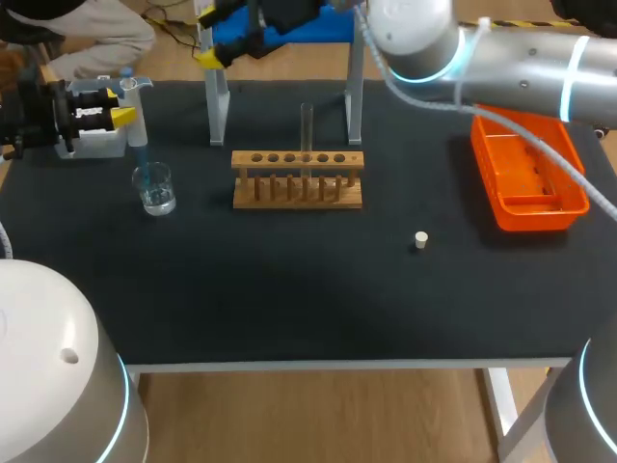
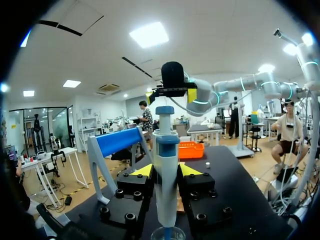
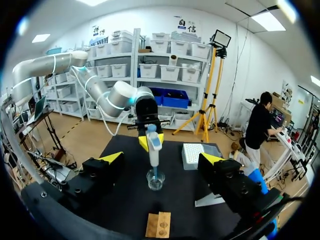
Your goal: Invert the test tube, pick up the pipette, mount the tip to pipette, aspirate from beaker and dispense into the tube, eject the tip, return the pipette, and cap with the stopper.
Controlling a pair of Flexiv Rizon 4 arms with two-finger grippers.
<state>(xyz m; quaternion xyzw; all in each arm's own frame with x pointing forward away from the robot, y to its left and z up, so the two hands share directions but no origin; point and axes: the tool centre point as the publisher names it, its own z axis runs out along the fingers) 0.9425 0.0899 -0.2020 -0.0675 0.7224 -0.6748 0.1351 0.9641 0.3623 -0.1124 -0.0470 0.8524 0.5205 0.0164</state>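
1. The left gripper (image 1: 120,104) is closed on the pipette (image 2: 166,165), a finger on each side. It holds the pipette upright by the worktop's left edge so the tip points straight down.
2. The beaker (image 1: 154,188) stands directly below, and the tip reaches into its liquid. This looks like the aspirating step.
3. The test tube (image 1: 307,125) stands mouth-up in the wooden rack (image 1: 297,178) at mid-worktop, towards the far edge. It appears placed to receive the dose.
4. The right gripper (image 1: 210,39) is spread wide and grips nothing. It hangs over the far edge, probably moving clear of the left arm's route to the rack.
5. The stopper (image 1: 420,239) lies alone right of centre, within the right arm's reach for capping.
6. The orange tray (image 1: 536,222) sits at the right edge, likely for the ejected tip.
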